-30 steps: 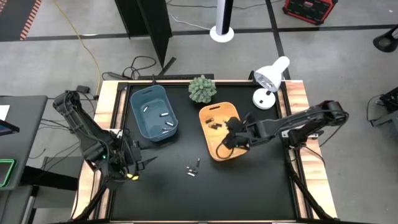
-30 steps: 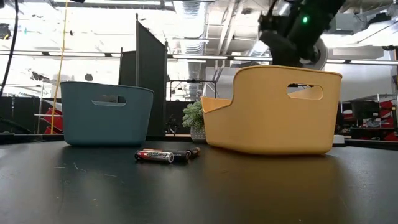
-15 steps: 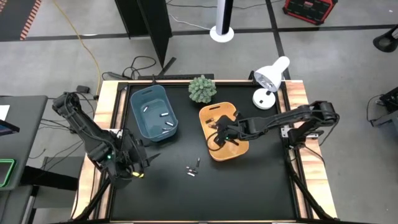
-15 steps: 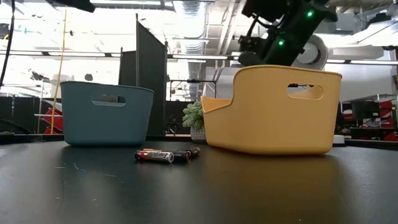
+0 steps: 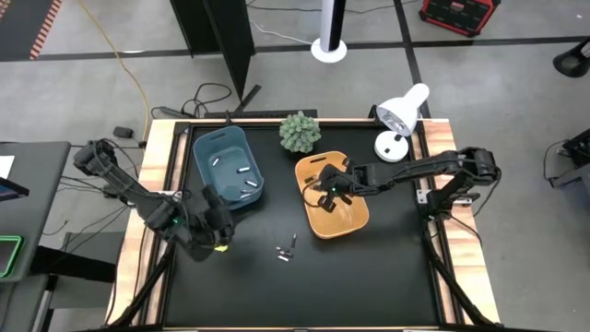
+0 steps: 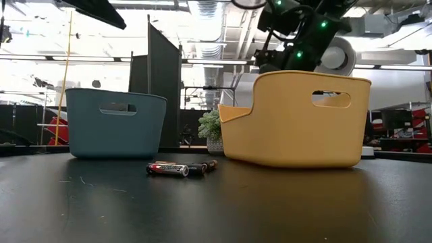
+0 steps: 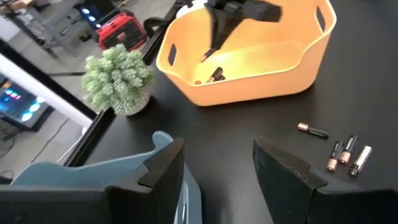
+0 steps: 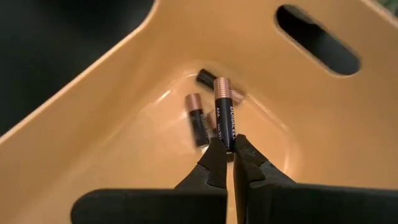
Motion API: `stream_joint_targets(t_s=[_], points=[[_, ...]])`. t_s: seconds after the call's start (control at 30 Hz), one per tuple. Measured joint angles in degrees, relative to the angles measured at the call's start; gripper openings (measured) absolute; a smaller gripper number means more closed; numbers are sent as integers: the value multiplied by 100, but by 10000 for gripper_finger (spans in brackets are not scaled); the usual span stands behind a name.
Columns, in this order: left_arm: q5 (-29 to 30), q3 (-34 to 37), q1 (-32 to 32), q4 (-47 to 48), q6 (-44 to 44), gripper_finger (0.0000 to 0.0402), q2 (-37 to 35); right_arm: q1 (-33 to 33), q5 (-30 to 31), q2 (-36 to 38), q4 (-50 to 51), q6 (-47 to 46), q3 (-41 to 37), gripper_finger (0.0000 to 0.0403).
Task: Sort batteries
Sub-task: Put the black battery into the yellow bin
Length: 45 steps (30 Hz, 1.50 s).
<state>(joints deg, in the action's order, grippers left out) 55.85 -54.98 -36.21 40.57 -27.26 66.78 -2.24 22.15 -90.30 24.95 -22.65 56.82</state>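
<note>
- Right end effector (image 8: 231,152) pinches a black copper-capped cylindrical battery (image 8: 224,112) over the smooth yellow plastic bin (image 5: 352,218), frame centre.
- Left end effector (image 7: 214,171) gapes wide near the blue plastic bin (image 5: 214,190).
- Four loose batteries (image 7: 342,153) lie on the matte black tabletop (image 5: 369,267).

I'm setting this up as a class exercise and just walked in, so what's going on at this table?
A two-armed robot is sorting batteries into bins. The right gripper is shut on a dark battery, holding it over the yellow bin, where a few dark batteries already lie. The blue bin holds pale ones. The left gripper is open, beside the blue bin. A few batteries remain loose on the black table.
</note>
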Motion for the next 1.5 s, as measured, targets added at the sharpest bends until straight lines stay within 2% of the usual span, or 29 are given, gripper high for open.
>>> stream_joint_targets(t_s=[0.17,0.4,0.67,0.83,1.1,1.37,1.5], points=[[-459,0,442,-805,960,184,1,-74,-6,-2,4,65,0,8],[-767,0,870,-1177,1473,184,448,-45,-9,-4,28,143,0,8],[-2195,0,1402,-2525,2721,184,1428,-45,3,-4,-39,162,0,34],[-2741,0,1654,-2889,2921,184,1804,-19,66,-4,-79,174,0,56],[-2920,0,1837,-2959,2826,184,1950,118,812,-7,-124,221,0,95],[-3009,0,1834,-2965,2852,184,1950,156,863,0,-144,369,12,175],[-2987,0,1832,-2961,2924,184,1950,282,1054,5,-159,624,195,193]])
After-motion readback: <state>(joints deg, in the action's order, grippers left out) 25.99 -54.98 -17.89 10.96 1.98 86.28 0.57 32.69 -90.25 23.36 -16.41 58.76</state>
